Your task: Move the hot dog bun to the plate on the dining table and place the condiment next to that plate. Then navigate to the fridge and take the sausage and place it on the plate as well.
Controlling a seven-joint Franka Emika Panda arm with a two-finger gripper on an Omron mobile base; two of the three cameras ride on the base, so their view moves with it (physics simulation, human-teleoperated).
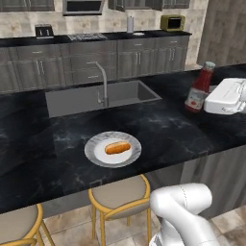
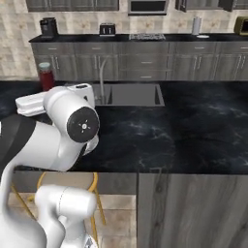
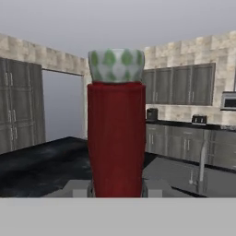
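Claw [image 3: 116, 186] grips ketchup bottle [image 1: 199, 88] upright above black marble counter [image 1: 182, 129], plate [image 1: 113, 149] nearby.

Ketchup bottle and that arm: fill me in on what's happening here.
The robot's gripper is shut on the ketchup bottle, with a finger on each side of its red body. The bottle is upright over the black marble dining table, to the right of the sink; whether it rests on the top I cannot tell. The hot dog bun already lies on the grey-rimmed plate, which is apart from the bottle, nearer the stools.
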